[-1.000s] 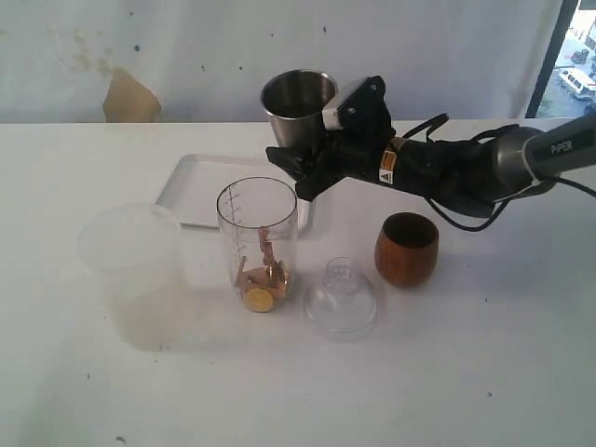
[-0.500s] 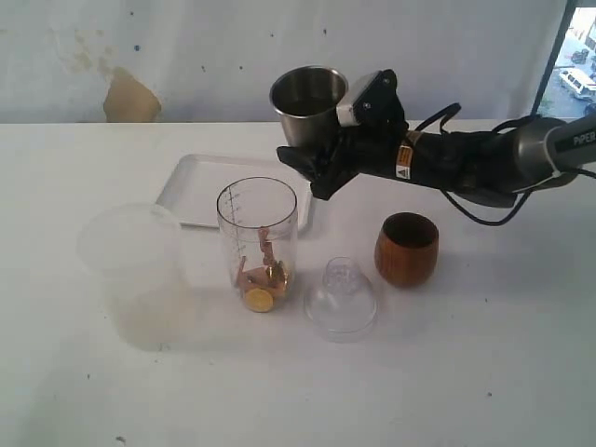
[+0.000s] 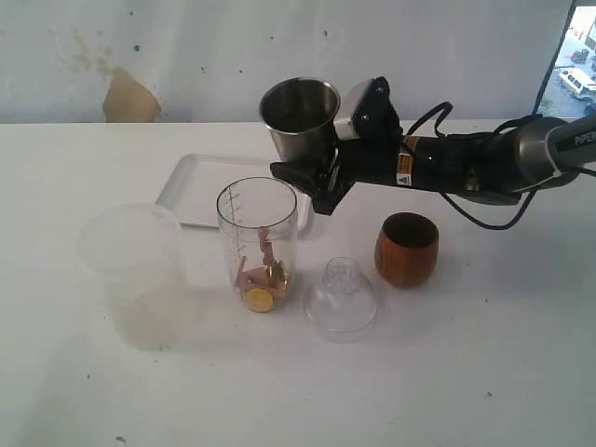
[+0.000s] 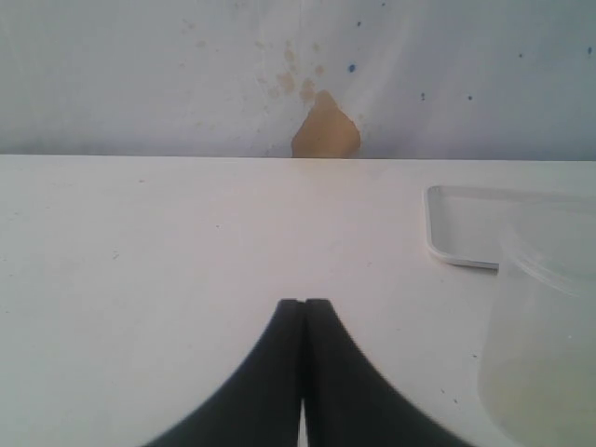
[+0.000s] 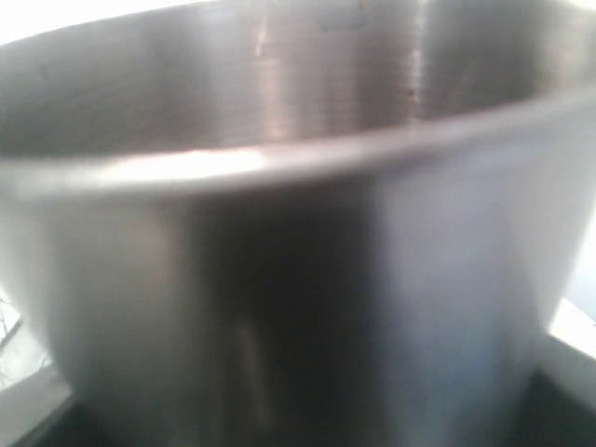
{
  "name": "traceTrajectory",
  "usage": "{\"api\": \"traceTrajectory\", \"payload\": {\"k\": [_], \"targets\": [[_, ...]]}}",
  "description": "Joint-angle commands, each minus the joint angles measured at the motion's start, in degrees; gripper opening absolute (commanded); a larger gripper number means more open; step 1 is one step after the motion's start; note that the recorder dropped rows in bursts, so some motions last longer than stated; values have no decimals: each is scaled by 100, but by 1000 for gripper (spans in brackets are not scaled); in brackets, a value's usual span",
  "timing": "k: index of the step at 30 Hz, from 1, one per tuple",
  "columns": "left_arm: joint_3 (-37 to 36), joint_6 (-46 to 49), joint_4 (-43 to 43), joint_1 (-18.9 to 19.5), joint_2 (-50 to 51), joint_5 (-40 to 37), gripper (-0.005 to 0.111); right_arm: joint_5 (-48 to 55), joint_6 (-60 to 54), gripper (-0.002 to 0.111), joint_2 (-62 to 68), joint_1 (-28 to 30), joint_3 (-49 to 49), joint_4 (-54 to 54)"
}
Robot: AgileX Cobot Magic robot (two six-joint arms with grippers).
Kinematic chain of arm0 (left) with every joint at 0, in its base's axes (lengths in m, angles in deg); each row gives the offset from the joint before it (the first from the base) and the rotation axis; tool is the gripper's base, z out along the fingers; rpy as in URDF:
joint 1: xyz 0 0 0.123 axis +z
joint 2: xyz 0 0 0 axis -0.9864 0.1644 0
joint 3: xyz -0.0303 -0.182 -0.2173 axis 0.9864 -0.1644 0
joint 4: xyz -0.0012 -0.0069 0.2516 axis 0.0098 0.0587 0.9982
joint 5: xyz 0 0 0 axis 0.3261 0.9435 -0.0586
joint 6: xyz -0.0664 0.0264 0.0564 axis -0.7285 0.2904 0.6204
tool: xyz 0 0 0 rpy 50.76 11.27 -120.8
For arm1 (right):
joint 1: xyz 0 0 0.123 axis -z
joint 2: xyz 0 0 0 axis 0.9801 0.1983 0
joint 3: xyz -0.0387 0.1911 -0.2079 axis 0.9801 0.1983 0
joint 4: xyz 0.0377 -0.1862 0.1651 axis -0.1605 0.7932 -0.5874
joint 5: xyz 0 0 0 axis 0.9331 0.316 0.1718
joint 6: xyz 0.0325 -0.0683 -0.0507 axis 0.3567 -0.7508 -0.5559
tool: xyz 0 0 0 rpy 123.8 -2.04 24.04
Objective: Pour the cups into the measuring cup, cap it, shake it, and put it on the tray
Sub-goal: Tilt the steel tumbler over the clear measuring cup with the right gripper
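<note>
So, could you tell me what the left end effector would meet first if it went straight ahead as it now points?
Probably nothing nearby: the shut left end effector points across the table towards the wall's tan patch; the frosted cup and tray sit aside.

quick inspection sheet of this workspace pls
surface: white table, a few dark specks
job's things: steel tumbler lifted above and behind measuring cup, which holds brownish pieces; wooden cup standing; clear domed lid on table; tray behind
clutter: frosted cup
grippers: right gripper shut on steel tumbler; left gripper jaws shut, holding nothing
cables: black cable along right arm
surroundings: white wall, brown patch; window
</note>
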Motion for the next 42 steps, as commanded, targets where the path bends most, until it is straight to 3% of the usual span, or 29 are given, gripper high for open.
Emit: {"api": "traceTrajectory", "payload": {"k": [1,29,42], "targets": [[12,4,-69,11,26,14,103,-319,-382,0,-152,25,-49,-116],[12,4,-69,11,26,14,103,-683,-1137,0,-209,197,-49,247],[12,4,-69,11,26,14,103,-269,-1112,0,-209,184,-49,368]]}}
